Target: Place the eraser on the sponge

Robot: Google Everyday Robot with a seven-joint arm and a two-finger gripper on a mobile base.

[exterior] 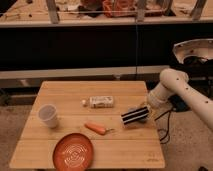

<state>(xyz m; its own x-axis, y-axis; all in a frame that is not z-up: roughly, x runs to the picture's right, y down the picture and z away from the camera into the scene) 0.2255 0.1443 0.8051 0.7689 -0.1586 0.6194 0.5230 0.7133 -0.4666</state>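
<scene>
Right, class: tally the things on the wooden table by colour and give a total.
Orange: 2 (carrot, plate)
White: 3 (cup, packet, small white piece)
Black, white-striped: 1 (eraser, at the gripper over the table, right side)
Total: 6

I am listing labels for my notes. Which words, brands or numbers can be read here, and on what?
White packet: print, too blurred to read.
Eraser, at the end effector near the right edge of the table: white stripes only, no text.
Cup, plate, carrot: no text visible.
</scene>
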